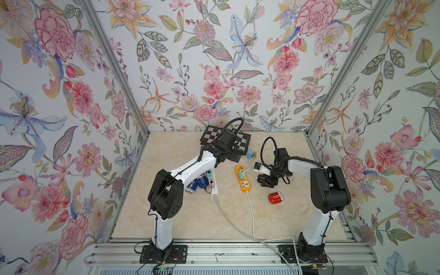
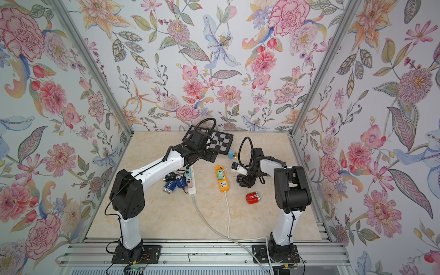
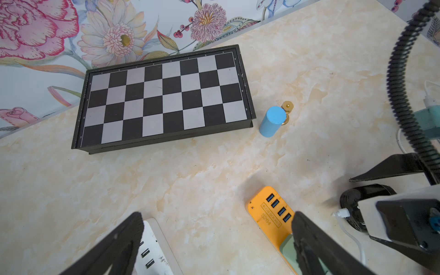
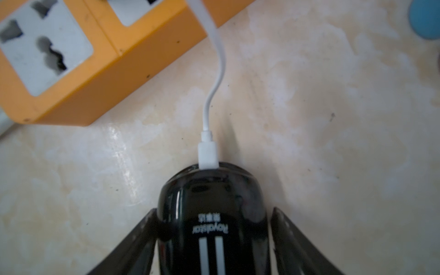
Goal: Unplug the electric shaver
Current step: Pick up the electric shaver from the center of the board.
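The black glossy electric shaver [image 4: 212,214] lies on the marble table to the right of the orange power strip [image 1: 242,178]. My right gripper [image 4: 214,212] is part open around its body, one finger on each side. A white plug [image 4: 208,154] sits in the shaver's end, and its white cable [image 4: 220,59] runs up to the orange strip [image 4: 71,71]. In the left wrist view the shaver [image 3: 357,200] shows with the plug in it. My left gripper [image 3: 217,216] hangs open and empty above the table, between the far ends of the two power strips; in a top view the left gripper [image 1: 229,158] is there too.
A white power strip [image 1: 213,183] with adapters lies left of centre, with blue devices [image 1: 197,184] beside it. A folded chessboard [image 1: 209,137], a blue cylinder [image 1: 249,154] and a gold piece [image 1: 255,155] stand at the back. A red device [image 1: 275,198] lies in front of my right gripper.
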{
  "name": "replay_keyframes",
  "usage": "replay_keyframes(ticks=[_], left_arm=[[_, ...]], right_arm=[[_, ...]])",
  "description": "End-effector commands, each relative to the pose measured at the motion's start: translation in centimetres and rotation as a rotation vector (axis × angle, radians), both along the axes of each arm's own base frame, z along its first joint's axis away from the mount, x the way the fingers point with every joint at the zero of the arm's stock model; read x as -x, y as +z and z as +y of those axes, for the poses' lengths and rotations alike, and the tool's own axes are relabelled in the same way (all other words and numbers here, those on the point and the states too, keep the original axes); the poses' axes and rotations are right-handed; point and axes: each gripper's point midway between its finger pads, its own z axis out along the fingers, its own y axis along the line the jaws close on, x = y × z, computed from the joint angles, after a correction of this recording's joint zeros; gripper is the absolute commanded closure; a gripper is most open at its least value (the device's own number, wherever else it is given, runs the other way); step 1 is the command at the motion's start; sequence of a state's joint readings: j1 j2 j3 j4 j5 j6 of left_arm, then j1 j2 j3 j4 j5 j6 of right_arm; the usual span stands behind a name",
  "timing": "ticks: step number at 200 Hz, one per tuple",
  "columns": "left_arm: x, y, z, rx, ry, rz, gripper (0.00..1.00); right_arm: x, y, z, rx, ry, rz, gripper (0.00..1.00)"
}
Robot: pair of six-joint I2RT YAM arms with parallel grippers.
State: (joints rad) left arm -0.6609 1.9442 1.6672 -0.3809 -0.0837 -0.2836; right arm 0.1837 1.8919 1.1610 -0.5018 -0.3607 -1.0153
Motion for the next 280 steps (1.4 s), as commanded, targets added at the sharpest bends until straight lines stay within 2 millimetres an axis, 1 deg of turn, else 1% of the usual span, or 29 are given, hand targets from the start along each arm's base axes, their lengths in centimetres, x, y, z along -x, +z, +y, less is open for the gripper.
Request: replay_keyframes(ticks=[1,32,54,67,87,116,154,186,204,226,242,258,265,266,269,280], left_arm=[[0.2,1.6,0.7,0.014,-0.009,-0.032,0.01],[0.4,1.6,1.0,0.017,-0.004,-0.032,0.0],[0.6,1.6,1.1,0.017,0.001,-0.033,0.01],[0.7,1.7,1.3,0.017,0.003,-0.033,0.01],[0.7,1.7,1.3,0.022,0.002,-0.034,0.01],[0.8,1.9,1.2,0.034,0.001,-0.035,0.01],[1.1,2.4,1.1,0.055,-0.003,-0.034,0.01],[1.9,3.6,0.6,0.113,-0.02,-0.024,0.01],[3.1,4.3,0.2,0.19,-0.04,-0.006,0.01],[5.5,4.8,-0.4,0.325,-0.08,0.025,0.01],[7.8,4.7,-1.1,0.4,-0.128,0.061,0.02],[10.1,4.4,-1.9,0.416,-0.174,0.082,0.02],[10.8,3.6,-2.3,0.407,-0.186,0.099,0.02],[11.1,4.2,-2.2,0.415,-0.192,0.089,0.02],[11.6,4.8,-2.2,0.424,-0.201,0.078,0.02],[12.7,5.1,-2.8,0.446,-0.226,0.077,0.02]], right_arm=[[0.9,-1.7,-0.7,0.084,-0.015,0.008,0.25],[0.4,-1.9,-1.0,0.116,-0.034,-0.028,0.3],[0.7,-1.8,-1.1,0.118,-0.034,-0.039,0.31],[0.9,-1.7,-1.1,0.114,-0.029,-0.04,0.35],[1.2,-1.7,-1.1,0.118,-0.022,-0.042,0.37],[1.2,-1.4,-0.8,0.119,-0.014,-0.058,0.42],[0.8,0.2,-0.2,0.095,-0.017,-0.098,0.45],[0.7,2.8,0.4,0.041,-0.031,-0.147,0.46],[1.2,4.3,0.7,0.006,-0.038,-0.17,0.46],[1.9,5.4,0.9,-0.034,-0.061,-0.174,0.46],[2.6,6.1,1.3,-0.068,-0.062,-0.176,0.46],[3.2,6.4,1.3,-0.079,-0.067,-0.177,0.47],[3.4,6.6,1.3,-0.085,-0.068,-0.179,0.47],[3.4,6.6,1.3,-0.085,-0.068,-0.18,0.47],[3.5,6.7,1.3,-0.088,-0.07,-0.18,0.46],[3.7,7.1,1.5,-0.106,-0.076,-0.183,0.46]])
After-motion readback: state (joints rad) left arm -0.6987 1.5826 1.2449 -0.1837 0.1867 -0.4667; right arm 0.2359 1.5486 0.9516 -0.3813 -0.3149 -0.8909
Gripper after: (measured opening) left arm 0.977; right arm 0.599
